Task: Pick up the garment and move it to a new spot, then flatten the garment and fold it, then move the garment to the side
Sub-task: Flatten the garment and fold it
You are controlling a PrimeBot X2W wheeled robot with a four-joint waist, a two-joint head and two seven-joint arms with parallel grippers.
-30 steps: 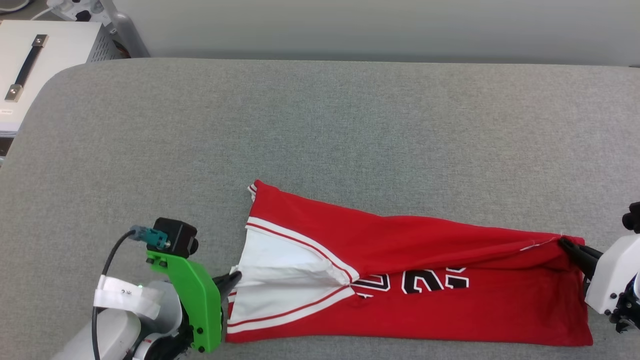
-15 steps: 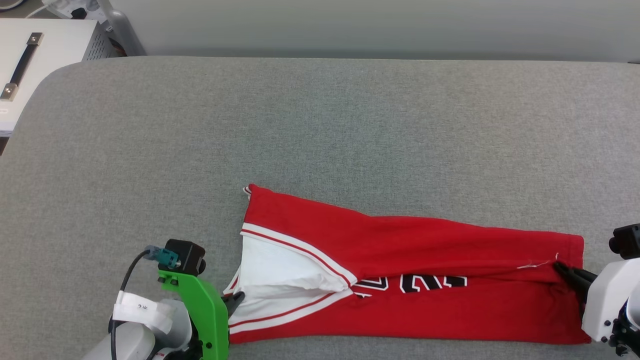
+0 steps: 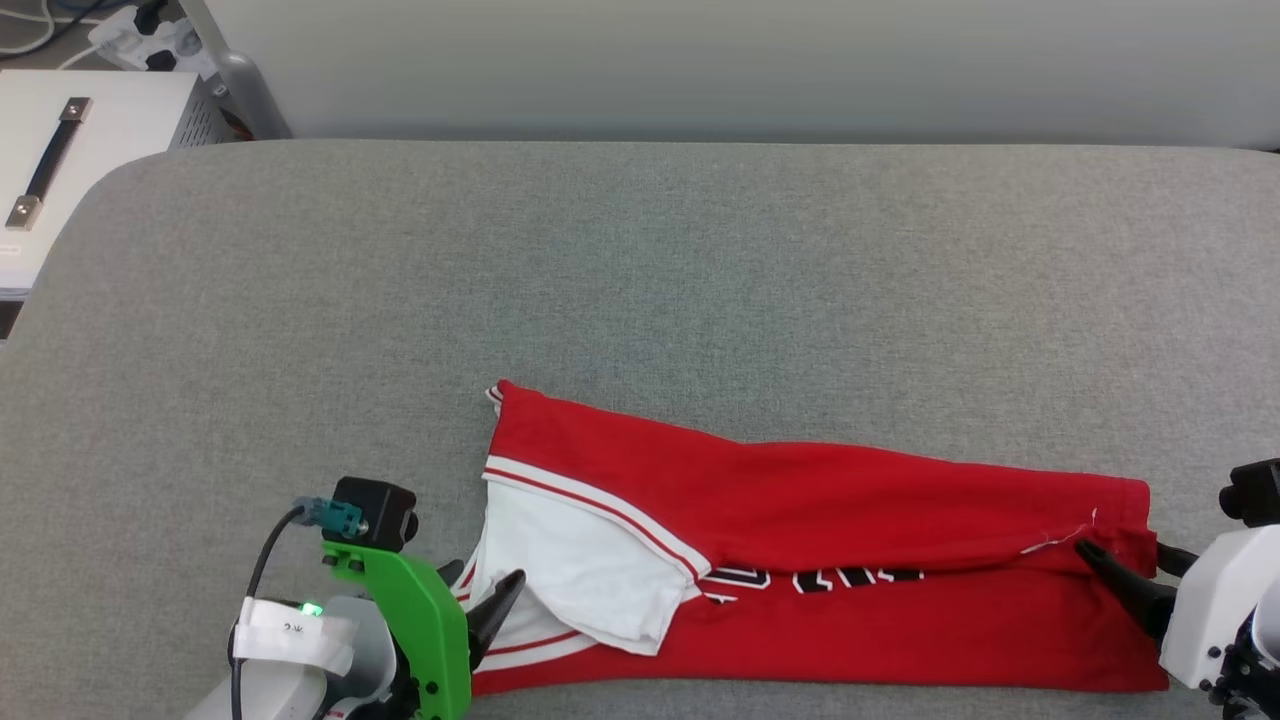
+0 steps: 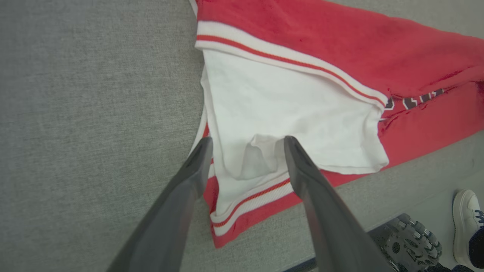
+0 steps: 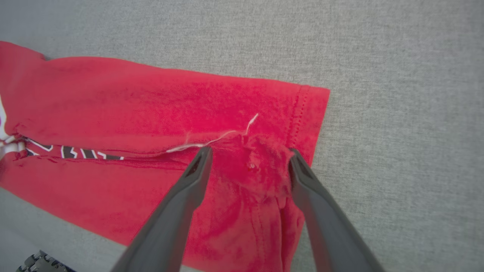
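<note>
Garment (image 3: 830, 520) lies flat on the grey pad (image 3: 640, 260), at 6 o'clock of the head view, near the front edge. Its long axis runs 9 to 3 o'clock. It is folded lengthwise, with a strip of lettering (image 3: 810, 578) showing along the fold.

Left gripper (image 4: 247, 141) is at the garment's 9 o'clock end, jaws apart. They straddle a small raised pucker of the white sleeve (image 4: 287, 102) and clamp nothing.

Right gripper (image 5: 249, 151) is at the 3 o'clock end, jaws apart. They stand either side of a bunched red lump just inside the hem (image 5: 302, 113). No grip. A loose white thread (image 5: 211, 140) runs off toward 9 o'clock from the left fingertip.

White box (image 3: 110, 120) sits off the pad at 10 o'clock. A shoe (image 4: 465, 219) is at 4 o'clock of the left wrist view.
</note>
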